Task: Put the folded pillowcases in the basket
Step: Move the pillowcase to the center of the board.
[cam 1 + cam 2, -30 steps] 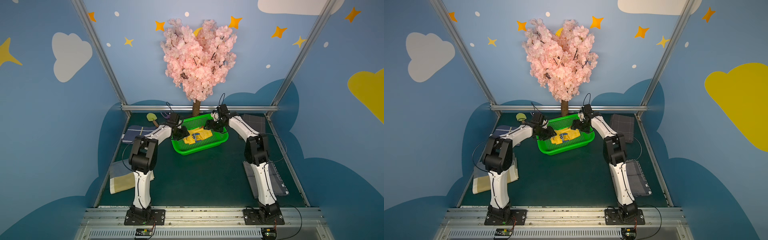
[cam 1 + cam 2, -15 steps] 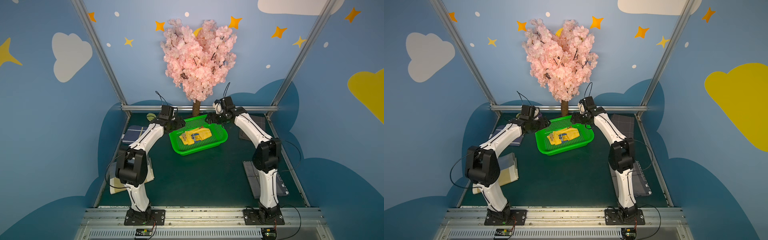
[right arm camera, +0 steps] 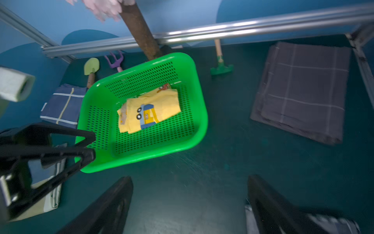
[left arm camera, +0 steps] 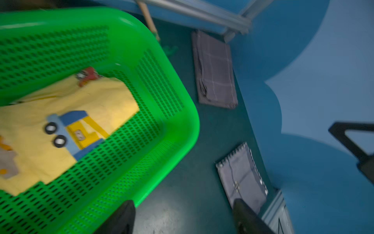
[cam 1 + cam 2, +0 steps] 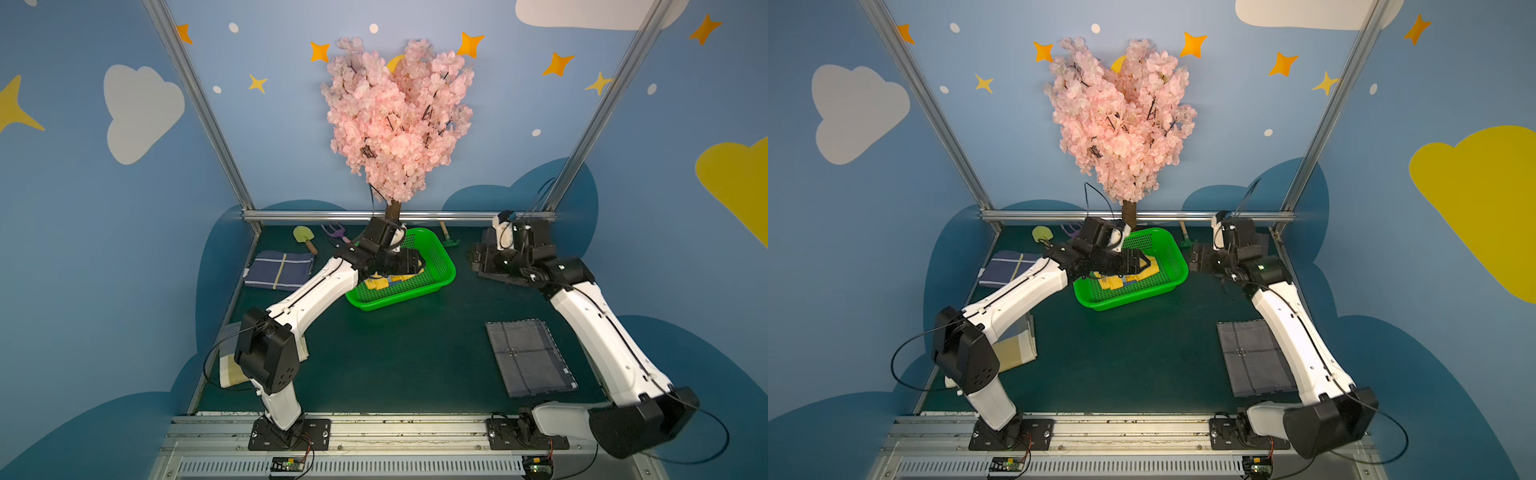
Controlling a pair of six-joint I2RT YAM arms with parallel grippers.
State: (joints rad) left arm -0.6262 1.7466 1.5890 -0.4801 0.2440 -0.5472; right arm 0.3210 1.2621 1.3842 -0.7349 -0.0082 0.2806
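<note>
The folded yellow pillowcase (image 3: 149,109) lay inside the green basket (image 3: 199,129) on the surface (image 3: 222,172), with the left hand (image 4: 182,216) over its edge and the right hand (image 3: 190,202) beside it, both spread wide, holding nothing

Blue walls (image 5: 83,216) painted with clouds (image 5: 141,108) and stars (image 5: 470,43); dark green floor (image 5: 395,357).

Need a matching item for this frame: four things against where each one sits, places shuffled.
Things:
1 yellow pillowcase
2 navy cloth
3 green rake
4 beige cloth

Places:
A by the back rail, on the right arm's side of the basket
B near end of the mat, beside the left arm
C inside the basket
D far end of the mat, on the left arm's side of the basket

Pairs: 1-C, 2-D, 3-A, 4-B
</note>
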